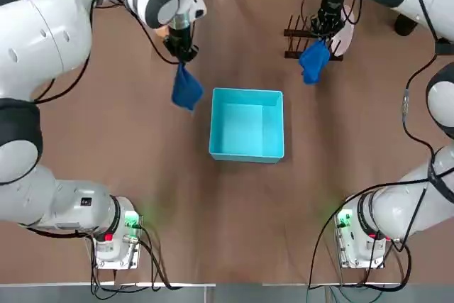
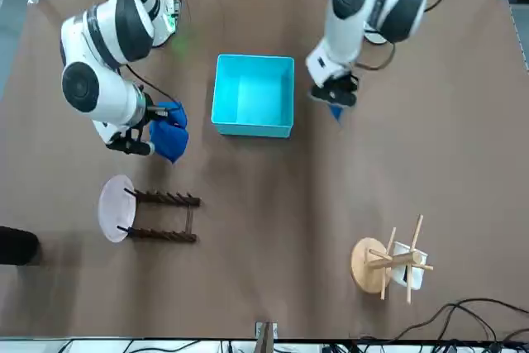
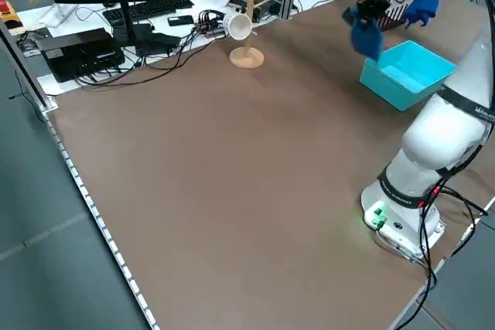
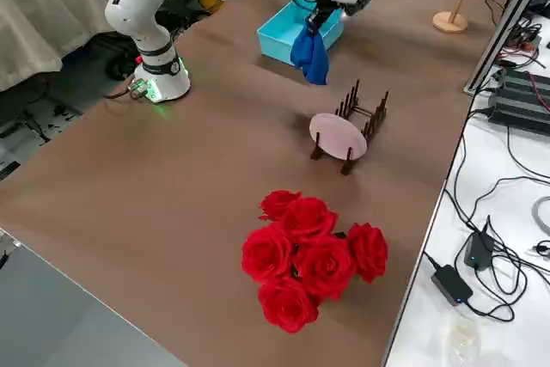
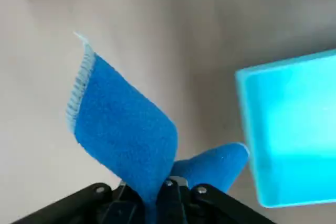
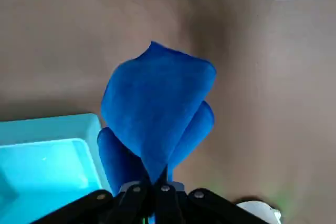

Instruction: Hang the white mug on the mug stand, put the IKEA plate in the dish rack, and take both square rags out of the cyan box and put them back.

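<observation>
A brown table (image 1: 234, 211) carries the empty cyan box (image 1: 247, 124) at its middle. Each arm dangles a blue rag beside it: the left gripper (image 1: 183, 53) is clamped on one rag (image 1: 186, 89), the right gripper (image 1: 325, 33) on the other rag (image 1: 313, 62), near the dish rack (image 2: 164, 217) with the IKEA plate (image 2: 114, 207). The white mug (image 2: 411, 264) hangs on the mug stand (image 2: 382, 264). A limp rag could drape over the box wall if released off-centre
</observation>
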`<state>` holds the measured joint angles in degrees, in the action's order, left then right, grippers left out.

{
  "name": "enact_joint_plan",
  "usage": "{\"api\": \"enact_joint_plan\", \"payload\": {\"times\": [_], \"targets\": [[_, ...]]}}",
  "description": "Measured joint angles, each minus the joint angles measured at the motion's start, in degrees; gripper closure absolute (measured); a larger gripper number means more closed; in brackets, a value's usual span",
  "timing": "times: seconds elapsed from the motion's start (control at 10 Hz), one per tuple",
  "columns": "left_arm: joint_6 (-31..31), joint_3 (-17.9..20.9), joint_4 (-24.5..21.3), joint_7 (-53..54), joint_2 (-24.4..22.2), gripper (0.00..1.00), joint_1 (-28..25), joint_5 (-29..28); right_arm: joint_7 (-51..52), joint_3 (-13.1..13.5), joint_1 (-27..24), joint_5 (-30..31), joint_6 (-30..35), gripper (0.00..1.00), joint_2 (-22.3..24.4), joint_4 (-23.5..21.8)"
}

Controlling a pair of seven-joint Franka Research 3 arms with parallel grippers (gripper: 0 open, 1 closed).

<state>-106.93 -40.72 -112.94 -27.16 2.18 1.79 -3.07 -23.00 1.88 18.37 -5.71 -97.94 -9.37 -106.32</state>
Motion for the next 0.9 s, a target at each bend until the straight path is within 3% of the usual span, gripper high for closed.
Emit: {"api": "enact_joint_plan", "payload": {"times": [0.3,0.6,0.9], "targets": [[-3.76,-7.09,0.68,-7.42,5.03,0.95,1.03,0.14,1.10,-0.13,-0.66,0.34,-11.94,0.97,-0.25,-10.93],[-7.75,-7.23,0.72,-12.17,11.84,0.95,4.15,-4.35,4.29,-0.12,-2.41,1.16,-20.20,0.97,-0.24,-17.61],[-10.15,-7.20,3.53,-16.02,20.03,0.94,5.23,-10.73,13.67,-0.01,-9.24,1.30,-20.95,0.97,-0.17,-19.00]]}}
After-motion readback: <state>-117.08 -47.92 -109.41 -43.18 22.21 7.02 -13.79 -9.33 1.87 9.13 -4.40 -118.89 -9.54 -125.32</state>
